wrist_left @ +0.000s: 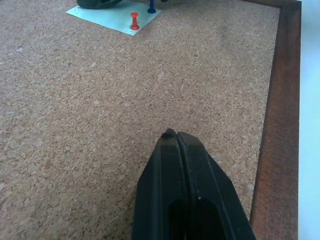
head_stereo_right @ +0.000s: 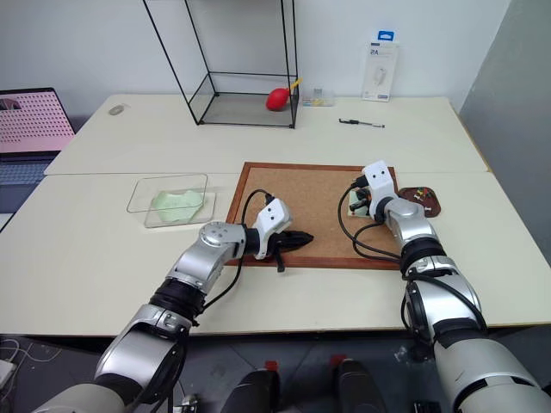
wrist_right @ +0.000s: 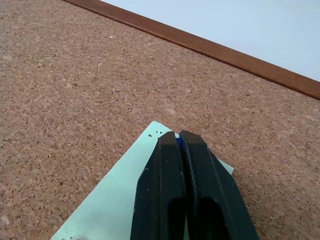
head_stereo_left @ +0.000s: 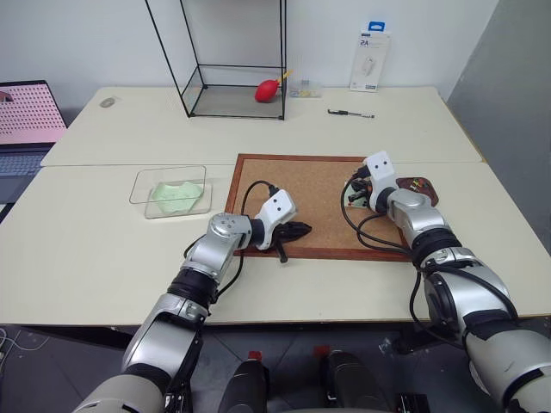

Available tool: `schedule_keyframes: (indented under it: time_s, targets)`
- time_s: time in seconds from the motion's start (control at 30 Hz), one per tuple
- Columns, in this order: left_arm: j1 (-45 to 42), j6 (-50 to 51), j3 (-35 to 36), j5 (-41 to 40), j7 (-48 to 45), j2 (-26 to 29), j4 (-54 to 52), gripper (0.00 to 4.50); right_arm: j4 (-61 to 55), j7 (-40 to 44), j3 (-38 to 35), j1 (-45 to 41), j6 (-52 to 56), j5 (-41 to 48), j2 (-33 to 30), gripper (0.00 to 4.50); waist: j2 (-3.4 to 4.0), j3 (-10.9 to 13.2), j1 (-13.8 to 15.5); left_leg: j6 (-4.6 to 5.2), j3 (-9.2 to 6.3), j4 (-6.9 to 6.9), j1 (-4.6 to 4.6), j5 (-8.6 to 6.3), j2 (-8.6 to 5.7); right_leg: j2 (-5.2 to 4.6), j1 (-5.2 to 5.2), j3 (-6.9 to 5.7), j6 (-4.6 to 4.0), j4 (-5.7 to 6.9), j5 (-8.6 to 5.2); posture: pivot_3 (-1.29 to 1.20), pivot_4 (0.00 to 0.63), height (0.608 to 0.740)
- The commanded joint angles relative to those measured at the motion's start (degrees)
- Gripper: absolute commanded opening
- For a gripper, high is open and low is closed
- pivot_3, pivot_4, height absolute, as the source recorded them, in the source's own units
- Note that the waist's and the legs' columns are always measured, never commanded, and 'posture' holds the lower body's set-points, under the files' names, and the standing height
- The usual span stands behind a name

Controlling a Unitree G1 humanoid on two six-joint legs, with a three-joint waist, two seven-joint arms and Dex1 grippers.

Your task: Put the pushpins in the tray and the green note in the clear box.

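The green note point(wrist_right: 120, 210) lies on the corkboard point(head_stereo_left: 318, 206) near its right edge, held by a red pushpin point(wrist_left: 134, 20). My right gripper point(wrist_right: 177, 134) rests tip-down on the note, shut on a blue pushpin point(wrist_right: 178, 142) that shows as a thin sliver between the fingers. Just right of the board sits the dark brown tray point(head_stereo_left: 428, 196) with a few coloured pushpins point(head_stereo_left: 417, 183) in it. My left gripper point(head_stereo_left: 297, 230) hovers low over the board's front left part, shut and empty. The clear box point(head_stereo_left: 146, 185) stands left of the board.
A wavy pale green sheet point(head_stereo_left: 176, 196) lies inside the clear box. At the back stand a black-framed glass case point(head_stereo_left: 232, 64) with a red object, a white package point(head_stereo_left: 370, 62) and a pen point(head_stereo_left: 350, 113). A laptop point(head_stereo_left: 26, 120) sits far left.
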Motion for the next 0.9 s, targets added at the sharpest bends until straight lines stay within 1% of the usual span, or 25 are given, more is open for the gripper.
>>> schedule_keyframes:
  time_s: [0.03, 0.3, 0.57, 0.73, 0.9]
  targets:
    - [0.9, 3.3, -2.0, 3.4, 1.3, 0.4, 4.7, 0.0, -2.6, 0.7, -1.9, -2.0, -0.4, 1.6, -1.1, 0.01, 0.0, 0.0, 0.0, 0.0, 0.0, 0.0, 0.0, 0.0, 0.0, 0.0, 0.0, 0.0, 0.0, 0.0, 0.0, 0.0, 0.15, 0.74]
    - [0.1, 4.0, -2.5, 3.8, 1.8, -0.1, 6.2, 0.0, -6.2, 1.3, -3.1, -1.3, 0.9, 3.4, -1.7, 0.01, 0.04, 0.0, 0.1, 0.01, -0.01, 0.02, 0.02, 0.01, -0.01, -0.01, 0.03, 0.0, 0.02, 0.01, 0.01, 0.0, 0.15, 0.74]
    - [0.1, 4.4, -2.9, 3.9, 1.7, -0.2, 6.3, 0.0, -13.7, 1.3, -4.0, 0.9, 5.9, 4.8, -2.7, 0.01, 0.09, -0.1, 0.0, 0.02, -0.01, 0.03, 0.14, 0.02, 0.0, 0.0, 0.14, -0.01, 0.03, 0.03, 0.02, 0.0, 0.15, 0.74]
    - [0.3, 4.5, -3.0, 4.0, 1.6, -0.2, 6.0, 0.0, -23.4, 1.5, -4.7, 4.7, 10.1, 6.1, -5.0, 0.01, 0.11, -0.1, 0.1, 0.03, -0.01, 0.03, 0.13, 0.02, 0.0, 0.0, 0.15, 0.0, 0.04, 0.03, 0.02, 0.0, 0.15, 0.74]
    - [0.5, 4.0, -3.1, 3.8, 1.3, -0.2, 5.8, 0.0, -36.7, 2.3, -4.4, 13.8, 13.8, 4.7, -10.6, 0.01, 0.14, -0.1, 0.3, 0.03, -0.03, 0.04, 0.09, 0.02, -0.01, 0.0, 0.14, -0.02, 0.04, -0.01, 0.02, 0.0, 0.15, 0.74]
